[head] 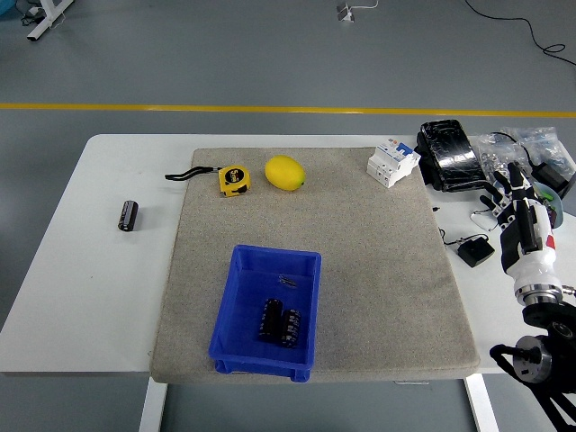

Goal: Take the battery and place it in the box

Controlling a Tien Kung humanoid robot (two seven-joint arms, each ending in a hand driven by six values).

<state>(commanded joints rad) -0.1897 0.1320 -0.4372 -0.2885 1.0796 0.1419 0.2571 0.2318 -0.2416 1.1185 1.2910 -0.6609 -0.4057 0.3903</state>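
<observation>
A black battery (129,216) lies on the bare white table left of the grey mat (378,270). The blue box (270,255) stands at the mat's near edge, with two more black batteries (280,324) side by side inside it. My right hand (510,193) hovers at the table's right side, far from the box and from the loose battery. Its fingers are relaxed and hold nothing. The left arm is out of sight.
A yellow tape measure (234,179) and a lemon (284,173) lie at the mat's far side. A white circuit breaker (393,162), a black package (450,155), plastic bags (531,148) and a small black adapter (474,251) crowd the right.
</observation>
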